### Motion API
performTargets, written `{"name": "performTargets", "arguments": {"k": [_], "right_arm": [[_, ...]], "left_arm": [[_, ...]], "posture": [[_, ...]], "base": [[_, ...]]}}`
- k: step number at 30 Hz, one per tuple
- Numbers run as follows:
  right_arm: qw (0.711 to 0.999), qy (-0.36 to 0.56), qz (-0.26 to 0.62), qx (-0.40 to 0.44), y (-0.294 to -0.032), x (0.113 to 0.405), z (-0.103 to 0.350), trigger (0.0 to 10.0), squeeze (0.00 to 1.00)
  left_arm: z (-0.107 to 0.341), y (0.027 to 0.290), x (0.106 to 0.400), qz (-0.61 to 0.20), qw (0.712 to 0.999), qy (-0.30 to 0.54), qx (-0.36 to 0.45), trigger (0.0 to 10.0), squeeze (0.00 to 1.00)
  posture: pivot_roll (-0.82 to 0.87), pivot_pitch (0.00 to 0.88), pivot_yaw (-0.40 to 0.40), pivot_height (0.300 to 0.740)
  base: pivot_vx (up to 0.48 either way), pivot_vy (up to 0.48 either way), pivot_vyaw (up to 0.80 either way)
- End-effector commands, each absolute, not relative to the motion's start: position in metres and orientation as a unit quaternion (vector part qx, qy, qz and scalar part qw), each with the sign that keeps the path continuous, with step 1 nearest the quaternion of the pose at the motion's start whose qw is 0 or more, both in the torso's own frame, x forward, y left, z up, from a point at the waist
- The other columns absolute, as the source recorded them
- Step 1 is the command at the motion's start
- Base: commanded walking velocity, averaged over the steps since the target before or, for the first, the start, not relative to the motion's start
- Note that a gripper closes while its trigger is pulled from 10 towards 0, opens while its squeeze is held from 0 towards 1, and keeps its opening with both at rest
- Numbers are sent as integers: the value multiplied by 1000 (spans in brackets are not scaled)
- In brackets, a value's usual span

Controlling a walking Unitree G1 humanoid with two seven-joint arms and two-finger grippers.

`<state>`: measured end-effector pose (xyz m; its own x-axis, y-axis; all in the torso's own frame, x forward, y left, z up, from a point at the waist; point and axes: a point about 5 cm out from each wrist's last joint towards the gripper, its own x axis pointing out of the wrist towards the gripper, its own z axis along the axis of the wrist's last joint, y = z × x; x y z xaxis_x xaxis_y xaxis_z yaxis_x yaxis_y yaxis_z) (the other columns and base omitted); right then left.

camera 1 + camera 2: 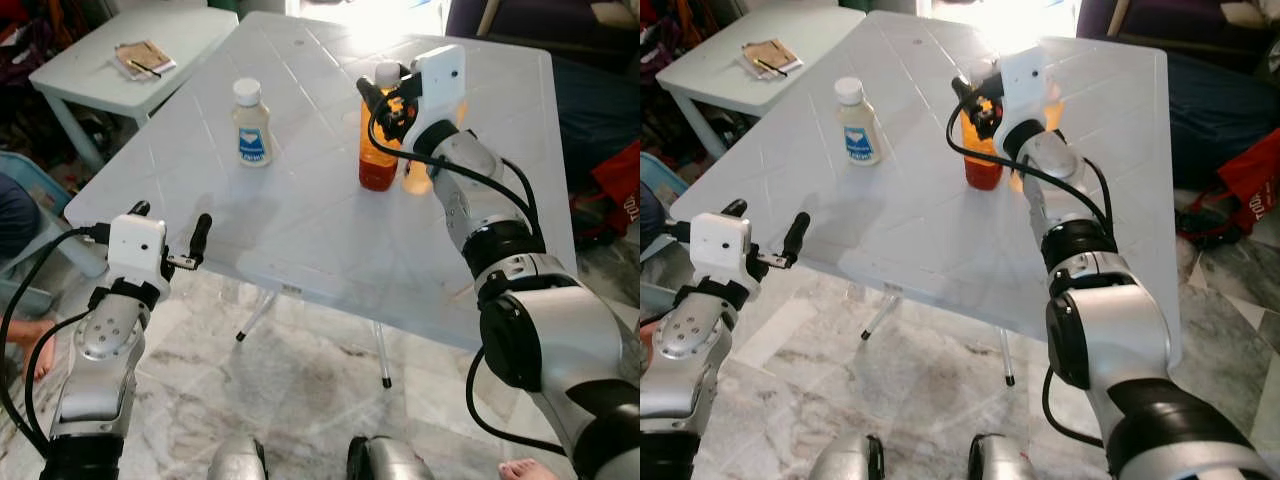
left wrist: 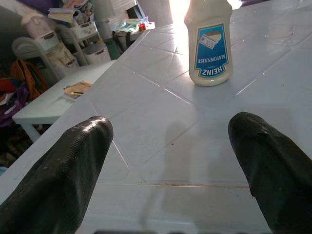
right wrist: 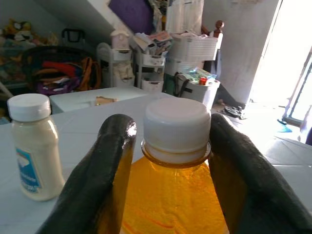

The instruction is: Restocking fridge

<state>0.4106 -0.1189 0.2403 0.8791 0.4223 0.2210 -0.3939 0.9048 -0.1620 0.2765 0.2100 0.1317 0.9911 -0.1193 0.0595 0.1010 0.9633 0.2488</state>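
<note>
Just above the white worktop's near edge, I had the left pincer spread wide and empty. My right pincer straddled the juice bottle's neck under its white cap, apparently gripping. Full, orange, probably heavy and slick. The mayonnaise bottle stood well apart, capped.

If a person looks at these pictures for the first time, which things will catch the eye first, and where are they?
The eye goes first to the orange bottle with its white cap, standing towards the far right of the white table, with the right gripper closed around its neck. Next comes the mayonnaise bottle, upright and alone to its left. The left gripper hovers open at the table's near edge, pointing at it.
</note>
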Motion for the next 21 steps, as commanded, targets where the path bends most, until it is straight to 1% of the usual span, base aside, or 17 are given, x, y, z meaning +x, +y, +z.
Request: {"name": "performTargets", "arguments": {"k": [1, 14, 17, 18, 21], "right_arm": [[968, -120, 212, -56, -117, 412, 242, 0, 0], [968, -127, 212, -49, -122, 411, 246, 0, 0], [970, -143, 192, -32, -122, 410, 247, 0, 0], [963, -166, 209, -33, -115, 403, 246, 0, 0], [956, -186, 227, -30, -109, 392, 244, 0, 0]], "left_arm": [[133, 210, 277, -53, 990, -38, 126, 10000, 0], [131, 201, 285, -54, 991, -43, 113, 10000, 0], [127, 198, 286, -59, 993, -35, 97, 10000, 0], [118, 192, 288, -66, 993, -16, 92, 10000, 0], [112, 190, 291, -55, 994, -5, 95, 10000, 0]], "posture": [[125, 123, 14, 740], [96, 89, -2, 740], [68, 71, -5, 740], [45, 54, -10, 740], [19, 38, -12, 740]], "base": [[0, 0, 0], [0, 0, 0], [0, 0, 0], [0, 0, 0], [0, 0, 0]]}}
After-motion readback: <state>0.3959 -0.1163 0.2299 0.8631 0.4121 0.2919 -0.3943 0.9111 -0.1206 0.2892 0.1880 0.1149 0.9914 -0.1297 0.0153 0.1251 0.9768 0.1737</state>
